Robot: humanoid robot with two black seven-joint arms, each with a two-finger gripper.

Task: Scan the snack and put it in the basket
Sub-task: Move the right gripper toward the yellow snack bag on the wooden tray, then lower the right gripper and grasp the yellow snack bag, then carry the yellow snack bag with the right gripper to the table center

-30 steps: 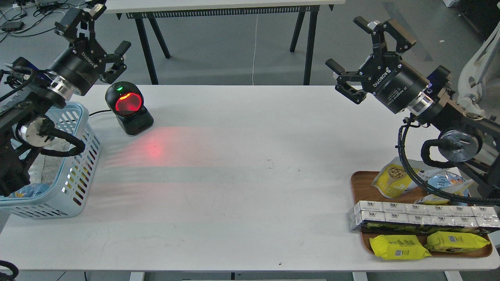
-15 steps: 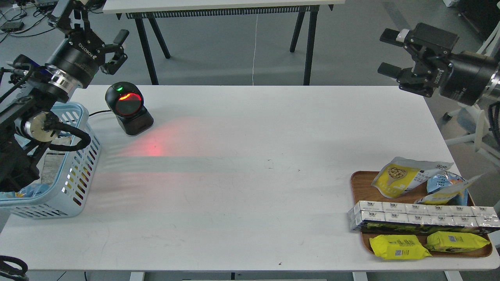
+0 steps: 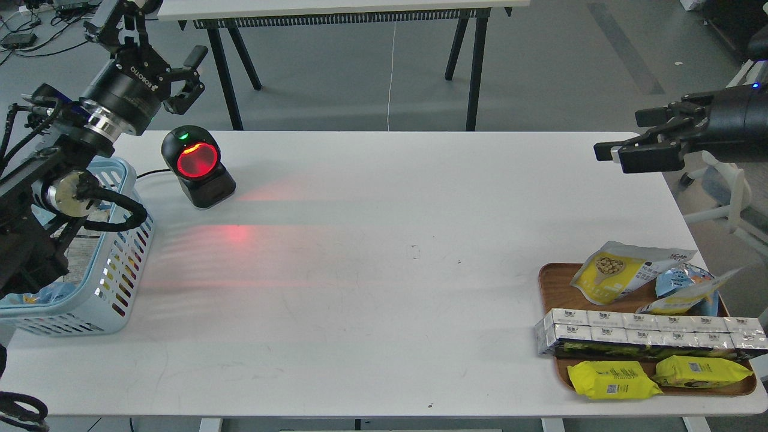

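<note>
The snack (image 3: 617, 273), a yellow and white pouch with a round bean picture, leans at the back of a brown wooden tray (image 3: 553, 283) at the table's right front. The light blue slotted basket (image 3: 117, 282) stands at the table's left edge, partly hidden by my left arm. My left gripper (image 3: 157, 37) is open and empty, high above the table's far left corner, behind the scanner. My right gripper (image 3: 619, 134) is open and empty, raised over the table's far right edge, well behind the tray.
A black scanner (image 3: 198, 165) with a glowing red window stands at the far left, casting red light on the table. The tray also holds a blue-and-white bag (image 3: 681, 281), a row of white boxes (image 3: 648, 330) and two flat yellow packs (image 3: 612, 379). Packets lie in the basket.
My right arm has swung right and back, off the tray, uncovering the snack; its gripper now points left at the table's right edge. My left gripper has shifted slightly.
</note>
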